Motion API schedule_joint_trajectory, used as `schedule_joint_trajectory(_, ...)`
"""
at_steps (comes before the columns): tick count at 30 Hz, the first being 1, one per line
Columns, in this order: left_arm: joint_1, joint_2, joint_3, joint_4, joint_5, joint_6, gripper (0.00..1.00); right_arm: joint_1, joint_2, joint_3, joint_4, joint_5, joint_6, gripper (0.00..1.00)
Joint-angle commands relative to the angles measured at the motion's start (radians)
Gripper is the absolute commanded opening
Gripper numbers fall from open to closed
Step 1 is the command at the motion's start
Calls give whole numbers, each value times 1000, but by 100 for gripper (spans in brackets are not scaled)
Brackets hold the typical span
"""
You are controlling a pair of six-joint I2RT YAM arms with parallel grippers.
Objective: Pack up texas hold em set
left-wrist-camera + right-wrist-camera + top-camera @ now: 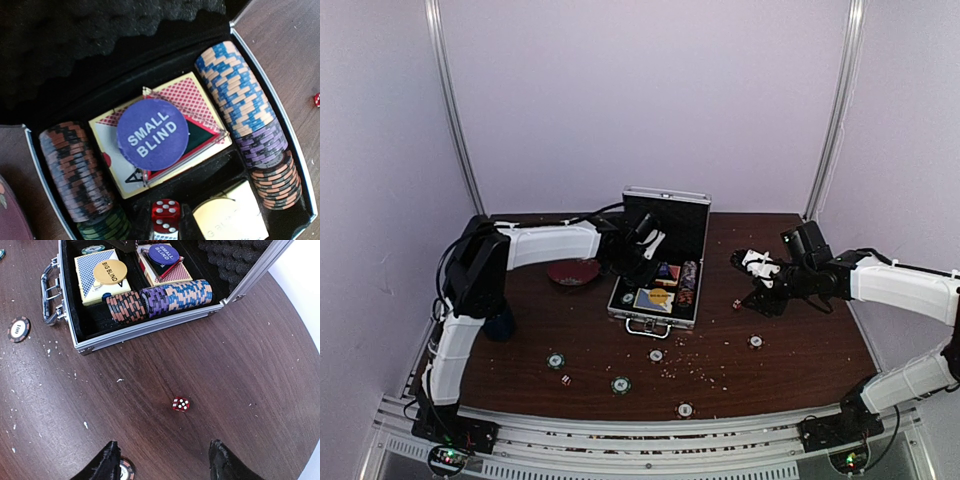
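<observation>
Black fingertips of the right gripper (166,462) stand wide apart with nothing between them, poised low over the table (260,390) on the case's right. That placing looks meant for a pick-up: a loose chip (125,470) lies just under one finger, and a red die (181,404) sits between the gripper and the case (145,326).

The ribbed silver case lies open with its handle (47,290) toward the arms and its foam-lined lid (665,215) upright, so both arms can reach in. Inside, a row of chips (165,297) fills the right-hand channel and a darker row (72,170) the left. Between them lie two card boxes, one under the blue SMALL BLIND disc (152,134), one under the yellow BIG BLIND disc (110,271). A second die (165,210) is held in the left gripper's fingers.

Over the case hangs the left gripper (642,245); its jaws are nearly closed, gripping that die. More chips (621,384) lie scattered in front of the case, so packing seems partway done.
</observation>
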Motion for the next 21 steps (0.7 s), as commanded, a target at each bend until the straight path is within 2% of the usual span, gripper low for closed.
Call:
schedule_joint_trajectory(1,6,15,15,35,20,8,8,-7,-2,-2,5,23,-4,60)
schedule_joint_trajectory(14,5,29,-13,22,-55,-3,8,-7,3,-2,4,24,-9,60)
schedule_joint_trajectory(21,6,32,-19,14,-42,-3,12,-6,10,0,3,24,-10,61)
